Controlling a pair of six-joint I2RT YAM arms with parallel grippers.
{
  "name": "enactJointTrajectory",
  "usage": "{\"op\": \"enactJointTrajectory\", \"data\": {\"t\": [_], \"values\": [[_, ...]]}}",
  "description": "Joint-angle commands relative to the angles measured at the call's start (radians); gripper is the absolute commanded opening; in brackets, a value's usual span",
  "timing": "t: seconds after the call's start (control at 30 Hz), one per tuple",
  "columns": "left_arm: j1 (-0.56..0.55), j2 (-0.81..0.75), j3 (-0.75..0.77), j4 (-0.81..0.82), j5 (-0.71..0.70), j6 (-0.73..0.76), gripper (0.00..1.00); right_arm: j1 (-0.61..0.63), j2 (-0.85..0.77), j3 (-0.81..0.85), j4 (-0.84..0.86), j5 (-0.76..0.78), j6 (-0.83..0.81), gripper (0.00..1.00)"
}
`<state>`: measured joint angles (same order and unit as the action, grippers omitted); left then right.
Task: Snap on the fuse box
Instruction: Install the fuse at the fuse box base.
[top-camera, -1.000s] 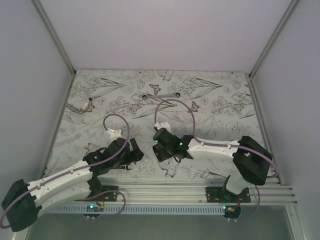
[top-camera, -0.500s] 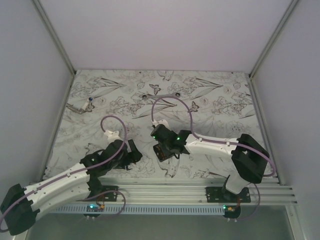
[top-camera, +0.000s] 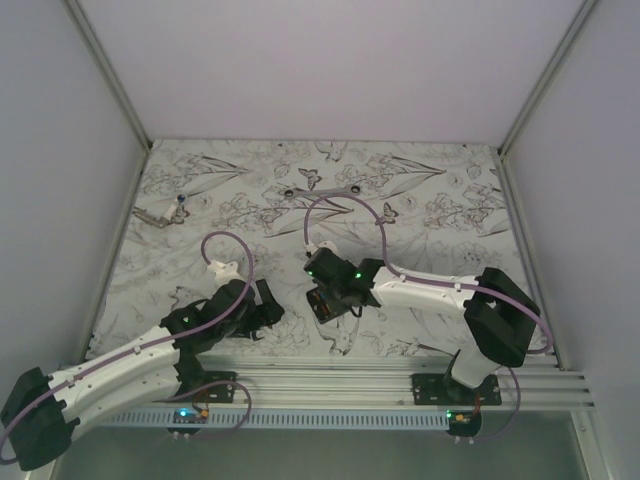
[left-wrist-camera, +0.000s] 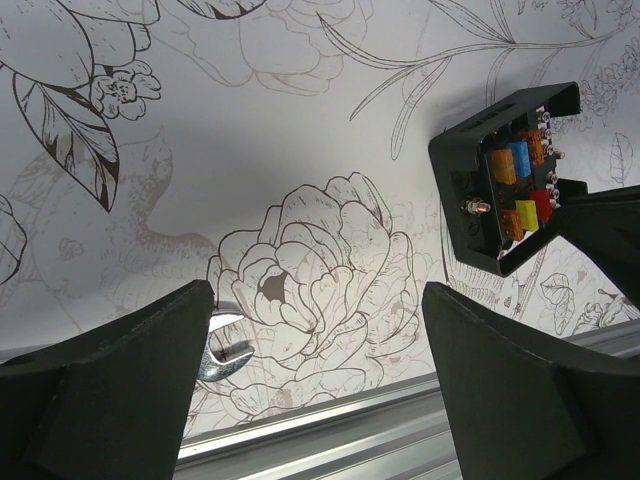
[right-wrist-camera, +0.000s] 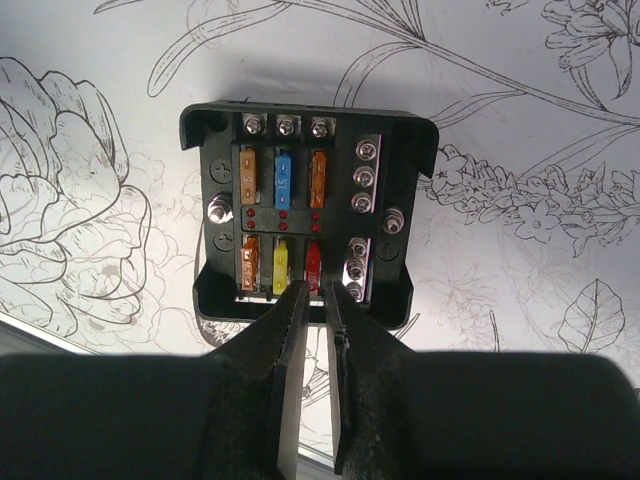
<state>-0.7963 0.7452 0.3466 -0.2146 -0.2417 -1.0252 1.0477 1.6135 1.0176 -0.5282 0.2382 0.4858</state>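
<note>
The fuse box (right-wrist-camera: 305, 215) is a small black square box lying open-faced on the flowered table, with orange, blue, yellow and red fuses in two rows. My right gripper (right-wrist-camera: 320, 292) hangs over its near edge, jaws a narrow slit apart, tips on either side of the red fuse (right-wrist-camera: 313, 262); I see no grip on it. In the top view the right gripper (top-camera: 330, 298) covers most of the fuse box (top-camera: 320, 308). My left gripper (left-wrist-camera: 318, 385) is wide open and empty, left of the fuse box (left-wrist-camera: 505, 180) and near the rail.
A wrench head (left-wrist-camera: 222, 355) lies beside my left finger, by the aluminium rail (left-wrist-camera: 380, 430). Two more tools lie far back: one (top-camera: 160, 213) at the left wall, a wrench mid-table. Grey walls close in both sides.
My right gripper went from shut to slightly apart and shifted a little left over the fuse box. The left arm drew back a little toward its base.
</note>
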Motion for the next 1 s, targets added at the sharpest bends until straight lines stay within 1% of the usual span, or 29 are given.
{"op": "enactJointTrajectory", "data": {"t": [0.0,0.47,0.63,0.97], "values": [[0.006,-0.006,-0.008,-0.027,-0.023,-0.001,0.89,-0.016,-0.017,-0.007,0.017,-0.023,-0.001,0.18],[0.006,0.004,-0.001,-0.028,-0.028,0.001,0.91,-0.026,0.036,-0.013,0.04,-0.047,-0.009,0.05],[0.007,0.01,0.002,-0.027,-0.029,0.004,0.91,-0.026,0.06,-0.011,0.016,-0.073,-0.009,0.0],[0.009,0.012,0.002,-0.029,-0.035,0.008,0.91,-0.026,0.104,-0.068,-0.099,-0.1,0.032,0.0]]}}
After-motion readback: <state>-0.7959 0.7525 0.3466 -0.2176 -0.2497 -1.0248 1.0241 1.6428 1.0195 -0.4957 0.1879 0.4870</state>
